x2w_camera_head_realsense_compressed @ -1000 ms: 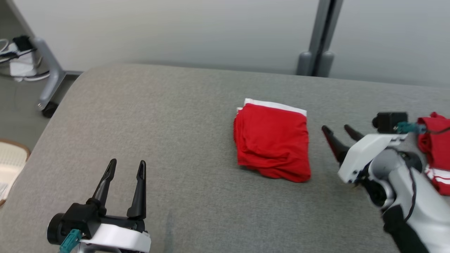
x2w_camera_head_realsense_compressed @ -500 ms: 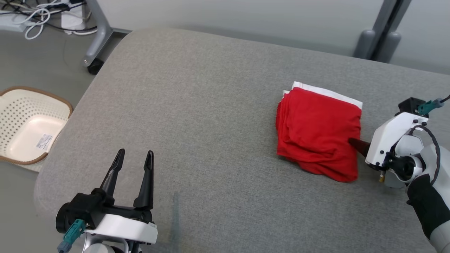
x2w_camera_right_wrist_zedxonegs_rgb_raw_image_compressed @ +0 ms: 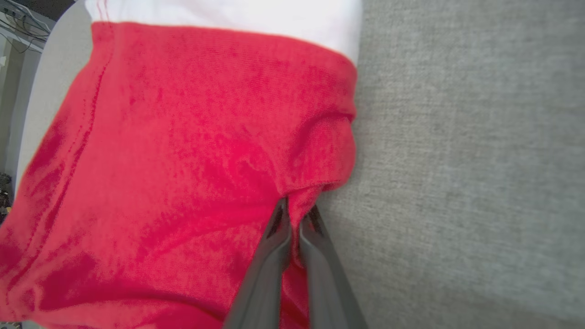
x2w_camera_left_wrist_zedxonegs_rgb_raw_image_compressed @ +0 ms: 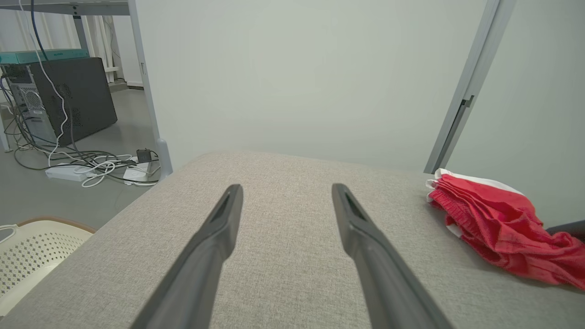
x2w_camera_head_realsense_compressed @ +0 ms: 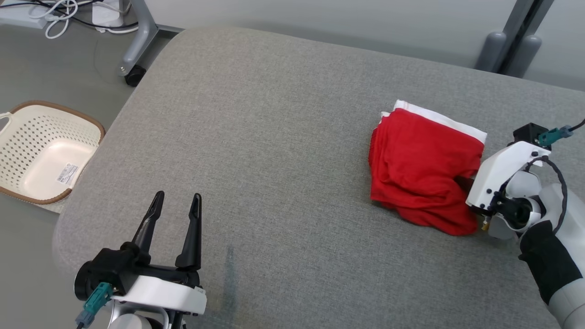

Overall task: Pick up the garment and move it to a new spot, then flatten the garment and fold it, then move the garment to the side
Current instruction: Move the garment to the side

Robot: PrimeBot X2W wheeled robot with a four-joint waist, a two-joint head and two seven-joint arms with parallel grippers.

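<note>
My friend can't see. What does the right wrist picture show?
The right pincer is pinched shut on the edge of a folded red cloth garment with a white band. The garment lies on a grey woven fabric tabletop.

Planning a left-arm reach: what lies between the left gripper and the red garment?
Bare grey fabric surface, seen in the head view, between left gripper and red garment.
</note>
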